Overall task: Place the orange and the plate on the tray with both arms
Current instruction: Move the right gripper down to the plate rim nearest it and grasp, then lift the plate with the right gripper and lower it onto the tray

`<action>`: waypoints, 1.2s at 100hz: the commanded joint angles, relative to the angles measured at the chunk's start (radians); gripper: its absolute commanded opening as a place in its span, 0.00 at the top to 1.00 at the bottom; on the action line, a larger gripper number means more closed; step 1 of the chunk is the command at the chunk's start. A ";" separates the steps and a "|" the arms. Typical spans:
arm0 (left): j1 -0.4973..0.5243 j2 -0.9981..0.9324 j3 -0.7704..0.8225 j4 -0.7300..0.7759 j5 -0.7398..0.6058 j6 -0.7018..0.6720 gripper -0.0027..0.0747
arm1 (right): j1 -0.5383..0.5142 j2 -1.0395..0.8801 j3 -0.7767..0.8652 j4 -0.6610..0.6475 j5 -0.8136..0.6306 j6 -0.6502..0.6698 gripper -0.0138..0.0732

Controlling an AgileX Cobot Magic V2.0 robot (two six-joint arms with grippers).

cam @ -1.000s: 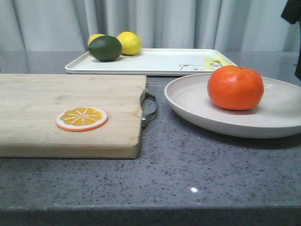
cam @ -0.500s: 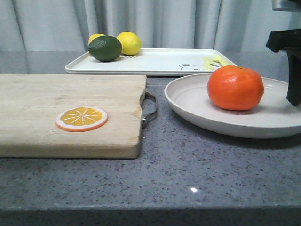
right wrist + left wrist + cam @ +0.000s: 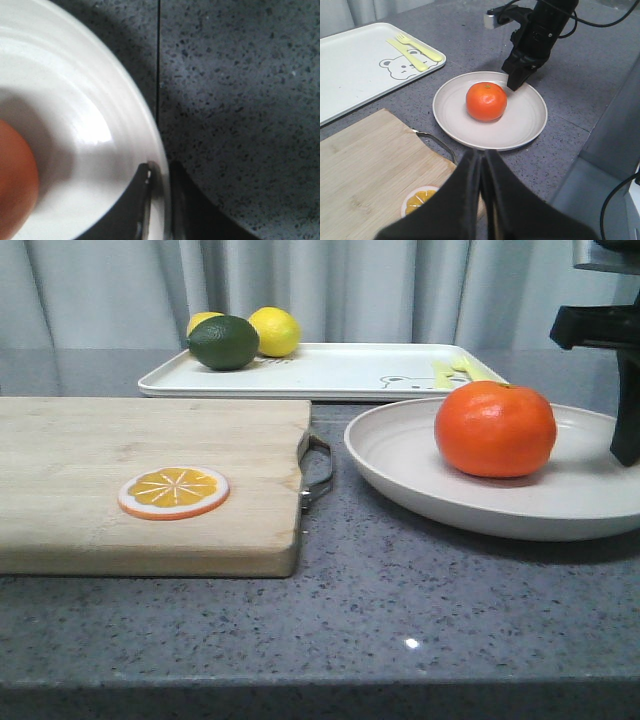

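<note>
Plate (image 3: 500,502) on the counter (image 3: 400,620), front view: it lies right of the cutting board (image 3: 150,475), with the orange (image 3: 495,428) resting on it and the tray (image 3: 330,370) behind, holding two lemons (image 3: 274,330) and a lime (image 3: 223,342). My right claw (image 3: 625,455) stands at the plate's far right rim; its grip is hidden here.

Left wrist view: my left claw (image 3: 482,165) shows its fingers pressed together, holding nothing, above the board's corner. The right arm reaches down onto the rim.

Right wrist view: only here do I see the right claw (image 3: 159,172) straddling the rim, one finger inside, one outside, narrowly parted and pinching it, I judge. I would lift level and slowly, since the orange can roll.
</note>
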 commanded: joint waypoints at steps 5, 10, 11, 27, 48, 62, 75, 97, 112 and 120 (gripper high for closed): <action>0.003 -0.004 -0.027 -0.008 -0.074 0.001 0.99 | -0.022 -0.031 -0.023 -0.023 0.013 -0.005 0.86; 0.003 -0.004 -0.027 -0.008 -0.074 0.001 0.99 | -0.031 -0.034 -0.024 -0.021 0.018 -0.005 0.86; 0.003 -0.004 -0.027 -0.008 -0.074 0.001 0.99 | -0.033 -0.034 -0.024 -0.018 0.020 -0.005 0.86; 0.003 -0.004 -0.027 -0.008 -0.074 0.001 0.99 | -0.059 -0.066 -0.027 0.028 0.013 -0.005 0.87; 0.003 -0.004 -0.027 -0.008 -0.074 0.001 0.99 | -0.074 -0.077 -0.103 0.060 0.032 -0.006 0.92; 0.003 -0.004 -0.027 -0.008 -0.074 0.001 0.99 | -0.074 -0.076 -0.172 0.098 0.035 -0.007 0.92; 0.003 -0.004 -0.027 -0.008 -0.074 0.001 0.99 | -0.074 -0.071 -0.230 0.121 0.033 -0.007 0.92; 0.003 -0.004 -0.027 -0.008 -0.074 0.001 0.99 | -0.074 0.005 -0.367 0.190 0.042 -0.029 0.92; 0.003 -0.004 -0.027 -0.008 -0.074 0.001 0.99 | -0.074 0.101 -0.490 0.265 0.067 -0.061 0.92; 0.003 -0.004 -0.027 -0.008 -0.074 0.001 0.99 | -0.074 0.164 -0.564 0.280 0.073 -0.066 0.92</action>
